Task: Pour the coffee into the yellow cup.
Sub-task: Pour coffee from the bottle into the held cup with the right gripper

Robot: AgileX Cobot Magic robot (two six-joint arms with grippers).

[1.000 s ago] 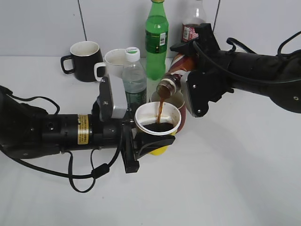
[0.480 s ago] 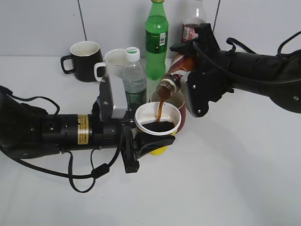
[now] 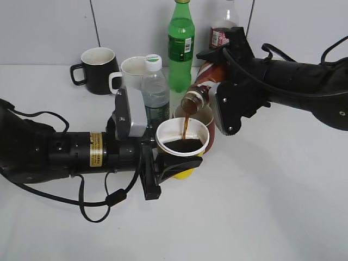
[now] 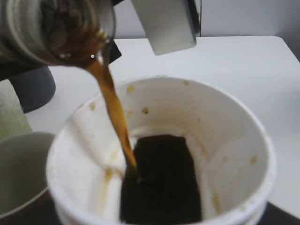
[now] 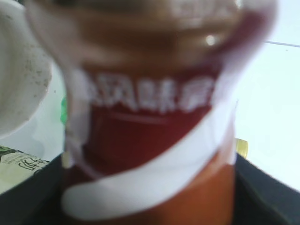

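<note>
My left gripper point(image 3: 175, 165) is shut on the yellow cup point(image 3: 181, 142) and holds it above the table. Its white inside point(image 4: 225, 154) holds a pool of dark coffee point(image 4: 161, 178). My right gripper point(image 3: 217, 81) is shut on the brown Nescafe bottle point(image 3: 204, 81), tilted mouth-down over the cup. A thin brown stream point(image 3: 185, 126) runs from the bottle mouth point(image 4: 70, 28) into the cup. The bottle's red and white label point(image 5: 150, 136) fills the right wrist view, blurred.
A dark red mug point(image 3: 204, 117) stands just behind the cup. Behind it stand a clear water bottle point(image 3: 155, 92), a green bottle point(image 3: 180, 46), a cola bottle point(image 3: 220, 30), a white mug point(image 3: 130, 73) and a black mug point(image 3: 97, 69).
The stream keeps running and the coffee level in the cup has risen slightly. Neither arm has visibly moved.
</note>
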